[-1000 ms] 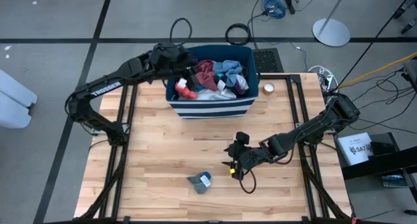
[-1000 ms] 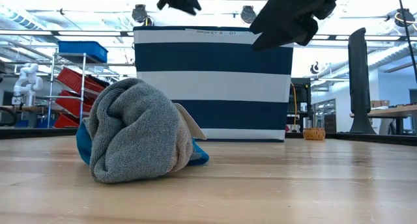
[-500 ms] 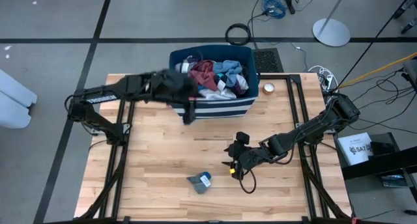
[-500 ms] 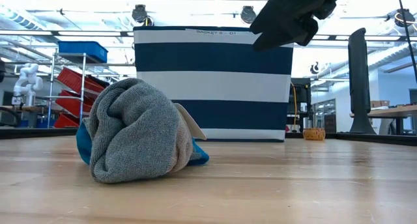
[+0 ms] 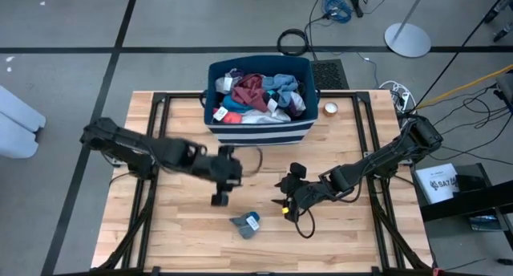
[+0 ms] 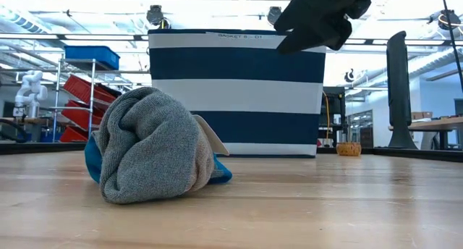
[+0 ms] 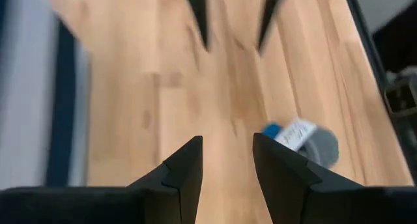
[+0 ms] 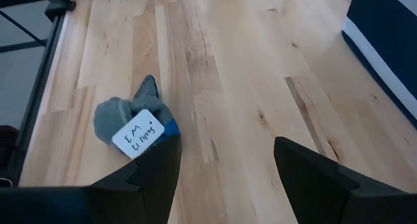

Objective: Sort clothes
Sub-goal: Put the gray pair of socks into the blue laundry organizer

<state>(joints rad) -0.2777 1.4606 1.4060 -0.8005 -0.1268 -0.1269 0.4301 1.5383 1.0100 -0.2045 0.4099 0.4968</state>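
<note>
A navy bin with white stripes (image 5: 259, 131) (image 6: 237, 90) stands at the table's far middle. It holds maroon, white, blue, grey and red-orange clothes (image 5: 260, 95). A rolled grey sock with a blue part and a white tag (image 5: 246, 222) (image 6: 152, 155) (image 8: 133, 123) (image 7: 303, 136) lies on the table near the front. My left gripper (image 5: 220, 200) (image 7: 227, 152) is open and empty over the table's middle, just left of the sock and farther from the near edge. My right gripper (image 5: 282, 202) (image 8: 226, 146) is open and empty, to the right of the sock.
A small round roll (image 5: 330, 109) (image 6: 349, 148) lies on the table right of the bin. Black frame rails (image 5: 152, 148) run along the table's left and right sides. Bare wood (image 5: 184, 236) lies at the front left.
My left gripper has left the bin and swung fast toward the table's near edge. It is now over the table's middle, close to the grey sock, with nothing in it. The sock and the bin have not moved.
</note>
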